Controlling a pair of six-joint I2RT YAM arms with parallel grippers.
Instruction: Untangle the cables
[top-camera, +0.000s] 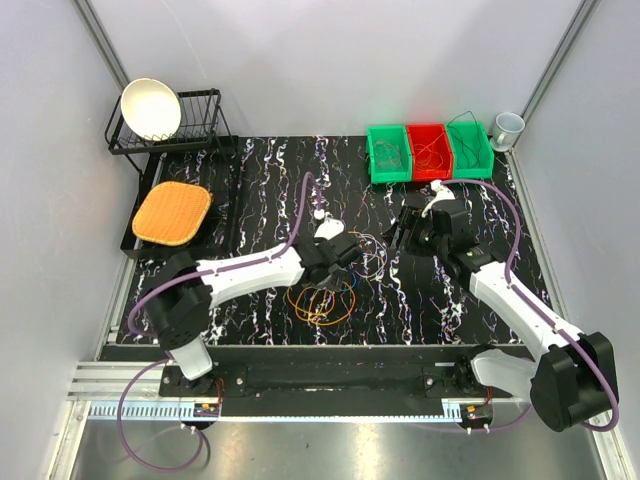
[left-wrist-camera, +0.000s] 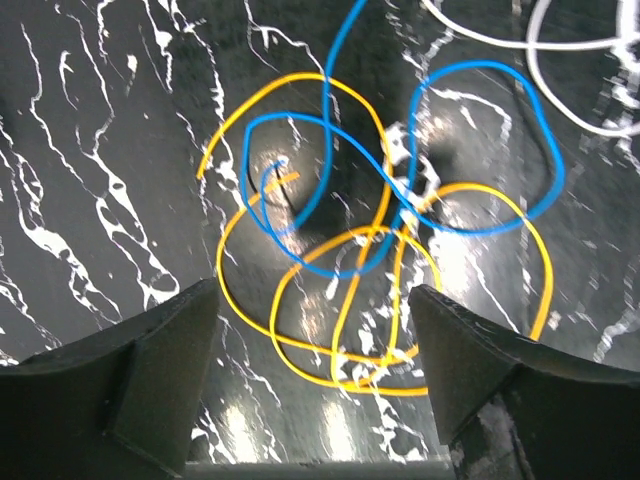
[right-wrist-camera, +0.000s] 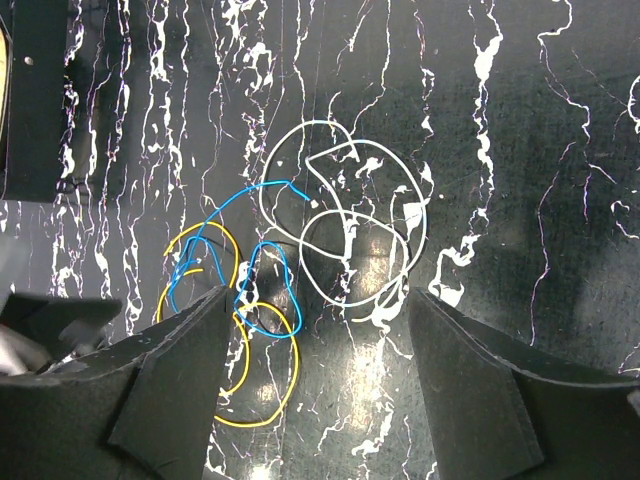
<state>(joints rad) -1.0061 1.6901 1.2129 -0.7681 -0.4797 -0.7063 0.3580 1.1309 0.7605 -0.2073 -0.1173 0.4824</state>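
Orange cable (left-wrist-camera: 547, 270) and blue cable (left-wrist-camera: 480, 66) lie crossed at the worktop (top-camera: 270, 170) centre, below the left end effector (left-wrist-camera: 312, 300), which hangs released; the right end effector (right-wrist-camera: 318, 300), also released, is above a white cable (right-wrist-camera: 318, 123). A pinch at a crossing could catch both wires and tighten the tangle. Worktop is glossy black marbled; pale walls (top-camera: 300, 60) enclose it.

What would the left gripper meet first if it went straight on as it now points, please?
The left gripper would probably meet the yellow cable first, tangled with the blue cable on the table; depth is unclear.
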